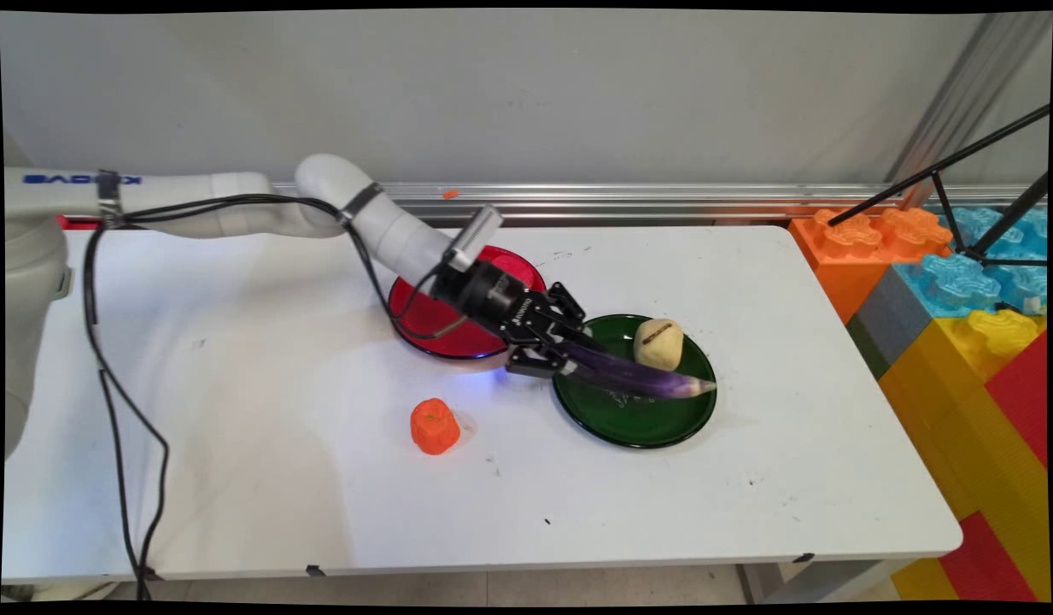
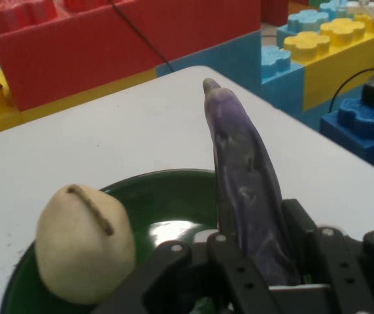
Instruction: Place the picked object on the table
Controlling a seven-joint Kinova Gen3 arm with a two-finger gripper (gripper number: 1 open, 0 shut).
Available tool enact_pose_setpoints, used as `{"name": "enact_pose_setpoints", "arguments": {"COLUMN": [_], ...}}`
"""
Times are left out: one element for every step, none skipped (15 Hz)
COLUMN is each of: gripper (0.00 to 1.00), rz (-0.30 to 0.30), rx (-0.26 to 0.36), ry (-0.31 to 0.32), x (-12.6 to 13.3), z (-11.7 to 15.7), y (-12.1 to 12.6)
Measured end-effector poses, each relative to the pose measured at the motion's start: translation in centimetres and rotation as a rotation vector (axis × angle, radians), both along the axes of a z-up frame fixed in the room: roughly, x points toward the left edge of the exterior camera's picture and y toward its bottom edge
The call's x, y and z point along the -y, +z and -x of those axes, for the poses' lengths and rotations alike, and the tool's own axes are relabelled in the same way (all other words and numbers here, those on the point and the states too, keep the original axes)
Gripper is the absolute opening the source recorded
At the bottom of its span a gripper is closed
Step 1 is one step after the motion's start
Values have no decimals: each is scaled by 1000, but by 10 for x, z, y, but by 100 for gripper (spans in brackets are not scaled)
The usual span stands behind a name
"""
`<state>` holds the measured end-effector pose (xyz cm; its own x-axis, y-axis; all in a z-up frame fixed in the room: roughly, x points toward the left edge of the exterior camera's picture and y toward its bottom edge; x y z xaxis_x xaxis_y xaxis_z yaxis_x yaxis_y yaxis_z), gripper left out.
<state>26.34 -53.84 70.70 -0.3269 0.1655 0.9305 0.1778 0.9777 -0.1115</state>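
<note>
Over green plate (image 1: 637,423), end effector (image 1: 560,359) grips purple eggplant (image 1: 646,377).

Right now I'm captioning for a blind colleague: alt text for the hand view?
The black claw grips a long purple eggplant over a green plate holding a pale potato. Beyond lie the white table and big toy blocks.

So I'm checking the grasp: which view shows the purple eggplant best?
The hand view: the purple eggplant shows up large right of centre, clamped in the end effector. The main view shows it smaller, above the green plate.
</note>
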Motion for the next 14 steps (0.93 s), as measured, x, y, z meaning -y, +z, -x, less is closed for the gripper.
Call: {"name": "enact_pose_setpoints", "arguments": {"gripper": [0, 0, 0, 0, 0, 0, 0, 0, 0, 0, 0, 0, 0, 0], "rz": [-9, -18, -26, -36, -45, -54, -62, -71, -80, -87, -95, -103, -110, -115], "rx": [-2, -2, 0, 3, 7, 12, 19, 26, 35, 42, 51, 59, 68, 76], "ry": [-2, -5, -8, -10, -12, -14, -15, -16, -17, -18, -20, -22, -24, -26], "x": [-7, -14, -21, -29, -36, -42, -49, -56, -62, -68, -74, -79, -85, -89], "z": [-6, -13, -20, -28, -36, -43, -52, -60, -69, -76, -84, -91, -98, -105], "y": [3, 6, 8, 10, 11, 12, 12, 12, 11, 10, 8, 6, 5, 3]}}
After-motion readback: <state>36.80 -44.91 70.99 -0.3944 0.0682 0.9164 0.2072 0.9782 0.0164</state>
